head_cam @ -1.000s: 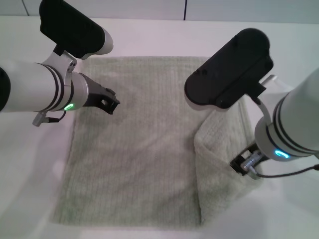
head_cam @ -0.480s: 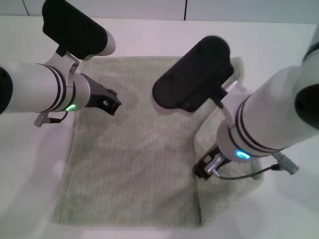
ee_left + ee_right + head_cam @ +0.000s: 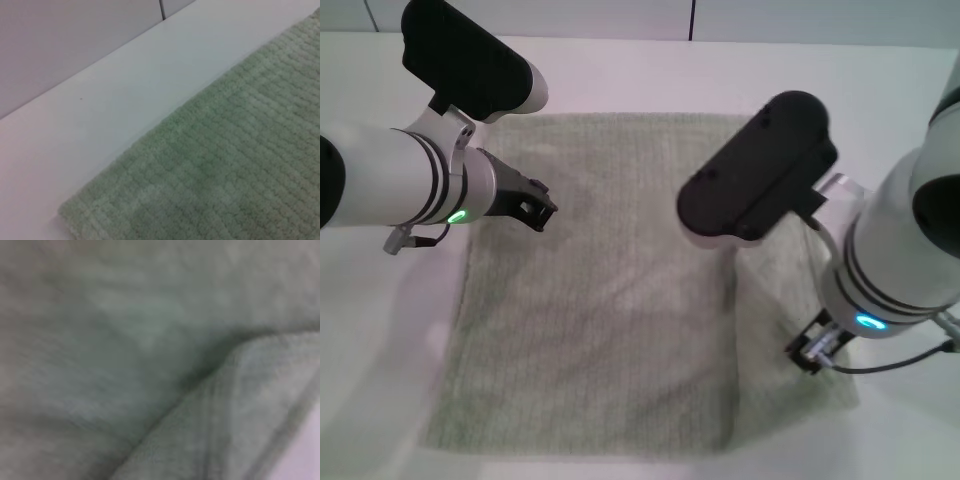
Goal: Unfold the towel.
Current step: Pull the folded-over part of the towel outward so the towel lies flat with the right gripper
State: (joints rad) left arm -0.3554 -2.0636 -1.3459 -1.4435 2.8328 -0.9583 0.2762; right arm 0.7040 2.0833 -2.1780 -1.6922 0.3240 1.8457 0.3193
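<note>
The pale sage-green towel lies spread on the white table, nearly flat. A crease runs front to back through its right part, and the right strip lies opened out toward the table's right. My left gripper hovers over the towel's far left part. My right gripper is low over the towel's right strip near its edge. The left wrist view shows the towel's hemmed edge and a corner on the table. The right wrist view shows the cloth up close with a raised fold.
The white table surrounds the towel on all sides, with a pale wall behind it. The right arm's black forearm housing hangs over the towel's far right part and hides it.
The right arm swung left over the towel, then back right and toward the front. The folded-over right flap now lies opened out flatter to the right. The left arm has barely moved.
</note>
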